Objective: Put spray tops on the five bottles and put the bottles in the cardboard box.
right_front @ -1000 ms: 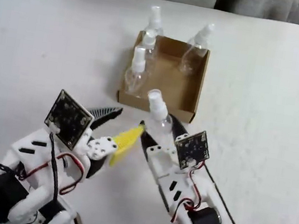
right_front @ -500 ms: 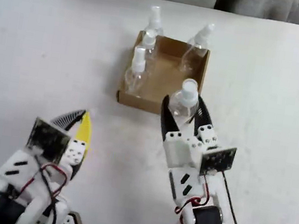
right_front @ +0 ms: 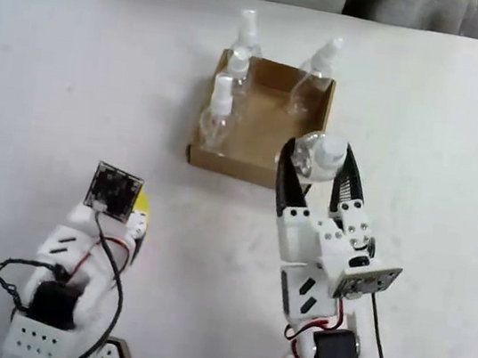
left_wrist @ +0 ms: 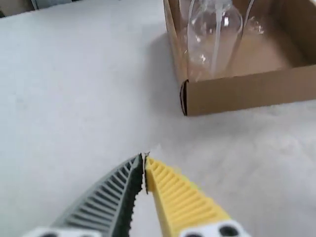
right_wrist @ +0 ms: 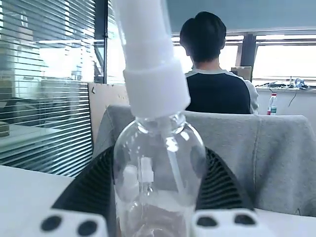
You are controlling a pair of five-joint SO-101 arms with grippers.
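At the near wall of the cardboard box [right_front: 250, 164], close to the corner on the right arm's side, we see the right end effector [right_front: 319, 158] closed around a clear spray bottle [right_front: 306, 162]. In the right wrist view its two black fingers [right_wrist: 88, 183] press on both sides of the round body of this bottle [right_wrist: 160, 165]. The white spray top [right_wrist: 150, 64] is already on the neck. From the high view we cannot tell if the bottle touches the box wall.

Near the box, on the left arm's side, the left end effector [left_wrist: 144, 164] hangs low over the white worktop [right_front: 75, 73]. Its grey finger [left_wrist: 111, 197] and yellow finger [left_wrist: 177, 197] meet at the tips, with nothing between them.

Inside the box, one capped bottle [right_front: 217, 117] stands against the wall on the left arm's side. A second capped bottle [right_front: 237, 69] stands just beyond it, toward the far corner. A tilted bottle [right_front: 309, 86] leans in the far corner on the right arm's side. A fourth bottle [right_front: 247, 32] is at the far wall, and we cannot tell if it is inside the box or just behind it.
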